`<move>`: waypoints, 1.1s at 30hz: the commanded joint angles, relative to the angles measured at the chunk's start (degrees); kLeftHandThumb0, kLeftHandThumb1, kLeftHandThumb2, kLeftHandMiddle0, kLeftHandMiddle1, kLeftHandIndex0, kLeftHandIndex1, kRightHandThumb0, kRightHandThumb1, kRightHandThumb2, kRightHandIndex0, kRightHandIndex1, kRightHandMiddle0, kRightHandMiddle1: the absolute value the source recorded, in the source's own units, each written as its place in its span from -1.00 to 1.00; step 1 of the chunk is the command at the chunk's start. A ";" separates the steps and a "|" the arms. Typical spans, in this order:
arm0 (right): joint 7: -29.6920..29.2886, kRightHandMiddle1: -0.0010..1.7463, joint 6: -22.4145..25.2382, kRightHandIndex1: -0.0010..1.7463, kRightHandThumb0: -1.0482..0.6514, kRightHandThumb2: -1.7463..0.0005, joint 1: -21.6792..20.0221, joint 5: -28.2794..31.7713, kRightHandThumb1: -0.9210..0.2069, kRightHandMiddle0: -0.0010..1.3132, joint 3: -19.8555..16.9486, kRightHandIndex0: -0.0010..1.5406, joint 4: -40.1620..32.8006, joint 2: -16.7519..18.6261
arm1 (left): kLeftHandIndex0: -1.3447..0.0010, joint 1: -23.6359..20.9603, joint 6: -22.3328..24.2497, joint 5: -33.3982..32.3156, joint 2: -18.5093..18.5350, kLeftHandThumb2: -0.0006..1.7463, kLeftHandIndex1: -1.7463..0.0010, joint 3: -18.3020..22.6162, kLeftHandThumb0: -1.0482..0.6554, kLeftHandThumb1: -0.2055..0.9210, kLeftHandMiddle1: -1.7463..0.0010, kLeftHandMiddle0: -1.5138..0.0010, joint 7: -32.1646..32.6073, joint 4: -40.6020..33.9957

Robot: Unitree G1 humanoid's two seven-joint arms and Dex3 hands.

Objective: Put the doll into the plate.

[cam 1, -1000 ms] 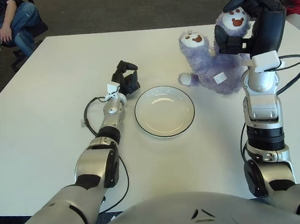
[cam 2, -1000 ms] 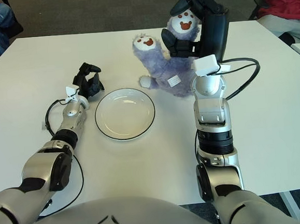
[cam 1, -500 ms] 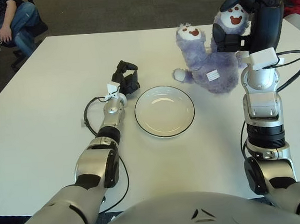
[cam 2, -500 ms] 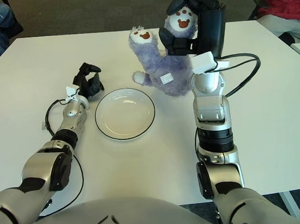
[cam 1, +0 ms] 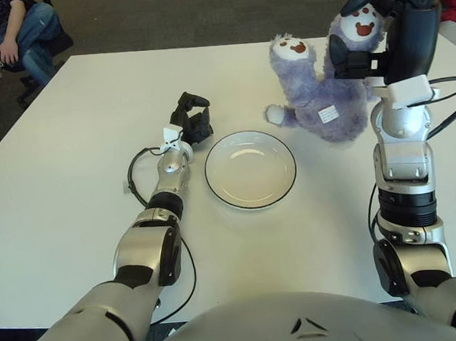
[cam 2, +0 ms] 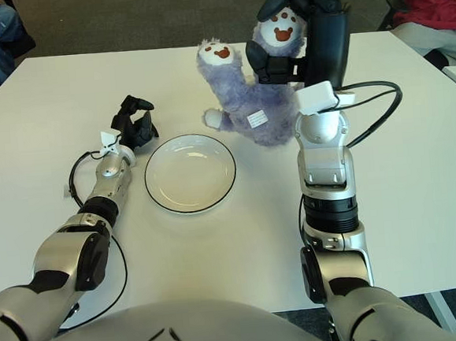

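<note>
A fuzzy purple doll (cam 1: 321, 92) with white paw pads hangs tilted, just above the table, to the right of and behind the plate. My right hand (cam 1: 364, 37) is shut on the doll's upper limb, black fingers wrapped around the fur near a white paw. The white plate (cam 1: 250, 169) with a dark rim lies empty at the table's centre. My left hand (cam 1: 192, 118) shows to the left of the plate, fingers curled and holding nothing.
A black cable (cam 1: 138, 185) loops along my left forearm on the white table (cam 1: 70, 175). Another cable (cam 1: 452, 105) arcs beside my right forearm. People sit beyond the far left corner (cam 1: 19, 29) and the far right corner (cam 2: 436, 4).
My right hand has kept the doll held up off the table, first shifting it slightly left, then back slightly right. The left hand and plate have stayed still.
</note>
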 commanded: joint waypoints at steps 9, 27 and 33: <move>-0.42 0.77 -1.40 0.79 0.23 -0.54 0.65 0.90 0.31 0.07 -1.13 -0.09 -3.12 0.75 | 0.47 6.02 1.58 1.04 -0.61 0.01 -1.00 -0.47 -0.22 0.54 -1.00 -0.28 0.14 4.38; -3.05 0.52 3.01 0.79 0.22 -0.42 -2.65 -8.76 0.24 0.05 7.98 0.04 -0.58 6.13 | 0.46 5.93 2.04 1.36 -0.40 0.02 -1.00 -0.92 -0.22 0.52 -1.00 -0.31 -0.91 4.44; 4.03 0.65 10.91 0.77 0.23 -0.46 -2.55 -7.13 0.26 0.06 12.59 -0.03 -3.45 8.49 | 0.47 6.06 2.16 1.43 -0.86 0.01 -1.00 -0.96 -0.22 0.53 -1.00 -0.30 -0.48 4.35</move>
